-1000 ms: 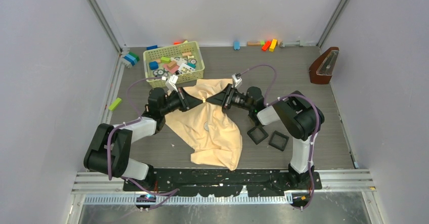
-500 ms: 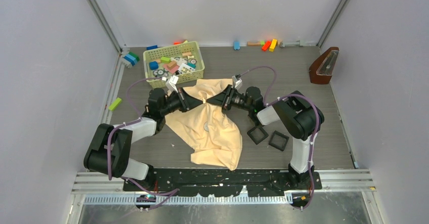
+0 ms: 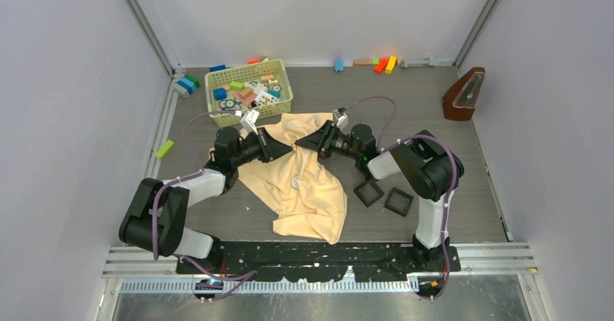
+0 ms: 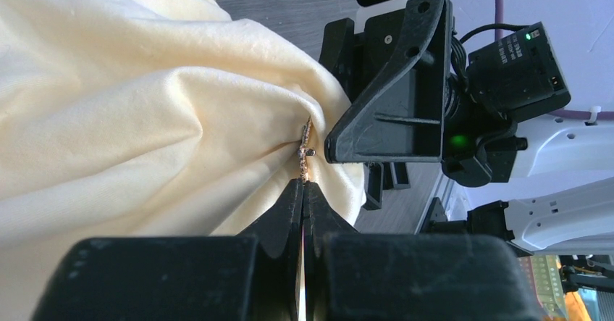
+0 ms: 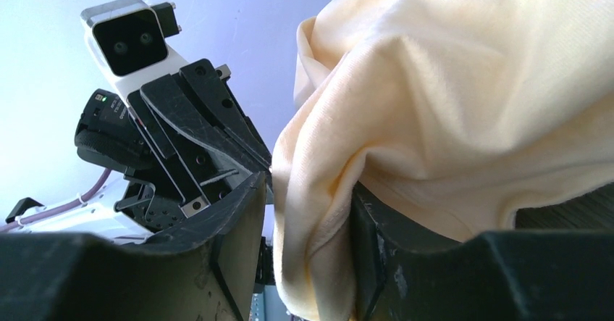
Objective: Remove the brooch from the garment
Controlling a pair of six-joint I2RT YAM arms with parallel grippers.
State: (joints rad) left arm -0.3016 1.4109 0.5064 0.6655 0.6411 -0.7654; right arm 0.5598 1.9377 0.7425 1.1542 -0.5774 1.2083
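A cream garment (image 3: pixel 313 190) lies in a heap on the table between my arms. In the left wrist view the tiny golden brooch (image 4: pixel 305 146) is pinned on a bunched fold of the garment (image 4: pixel 145 103). My left gripper (image 4: pixel 303 185) is shut, with its tips on the brooch's lower end. My right gripper (image 5: pixel 308 190) is part open around a fold of the garment (image 5: pixel 449 82) just beyond the brooch. In the top view the left gripper (image 3: pixel 284 149) and the right gripper (image 3: pixel 300 144) point at each other a little apart. The brooch is just a tiny speck there.
A flat grey disc (image 3: pixel 295 183) sits on the garment. Two black square trays (image 3: pixel 368 192) (image 3: pixel 398 201) lie to the right. A basket (image 3: pixel 248 89) of blocks stands at the back left. A metronome (image 3: pixel 463 95) is at the right, a green block (image 3: pixel 165 148) at the left.
My left gripper has barely moved. The two tips are still close together. The right arm has barely moved.
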